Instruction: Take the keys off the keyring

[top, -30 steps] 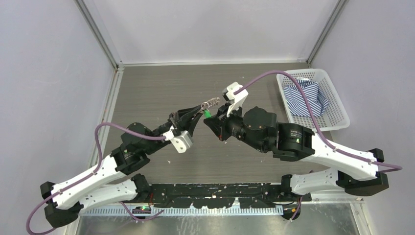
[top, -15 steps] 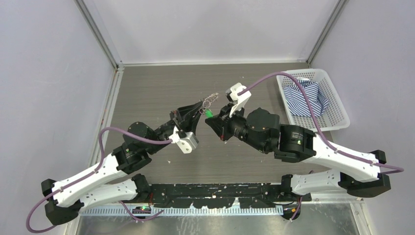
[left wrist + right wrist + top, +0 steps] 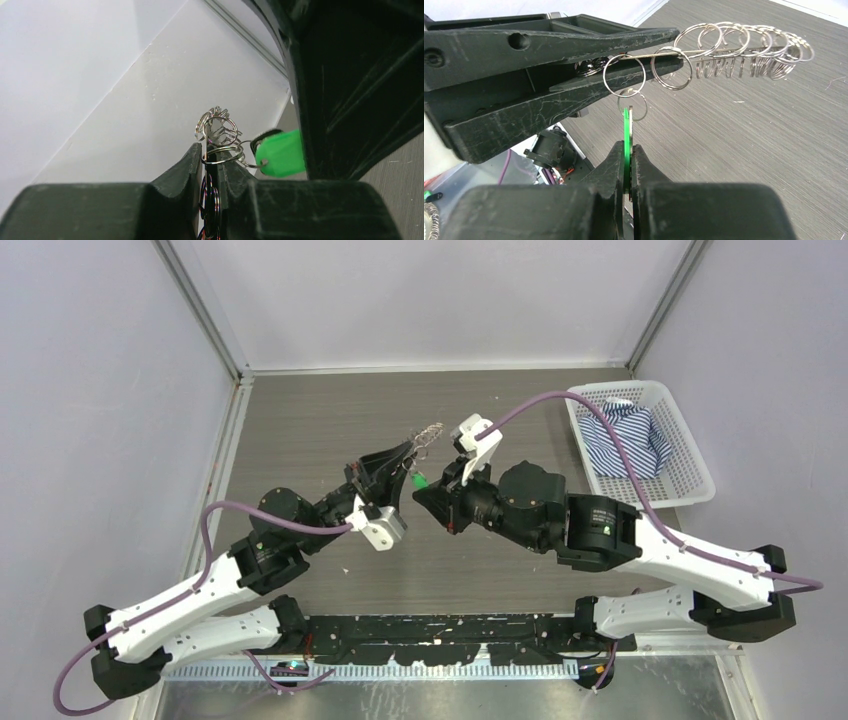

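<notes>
Where my two arms meet above the middle of the grey, wood-grained table (image 3: 300,420), both pairs of scuffed black plastic fingers are pinched on one bunch of metal, held in the air above the surface.

My left gripper (image 3: 210,161) has its long, tapered jaws pressed together on the keyring (image 3: 674,51). It is a thin silvery wire, seen almost edge-on, running out past the fingertips. Strung along that wire are wire rings (image 3: 729,67): a tight row of small silvery pieces. Each is a round wire loop, and they are packed like the coils of a spring.

Closest to the left fingertips, two plain split rings (image 3: 624,95) link in a short chain down to the green key (image 3: 626,132). Its bright green plastic head is flat and smooth. My right gripper (image 3: 628,152) is clamped on that head from both sides. From its own camera the head shows only as a narrow green edge, upright between the pads. From the left wrist camera it is a rounded green tab.

The two grippers sit tip to tip, very close together.

At the table's far right edge sits a white plastic basket (image 3: 692,445) with latticed walls. It holds a crumpled blue-and-white striped cloth (image 3: 625,440).
</notes>
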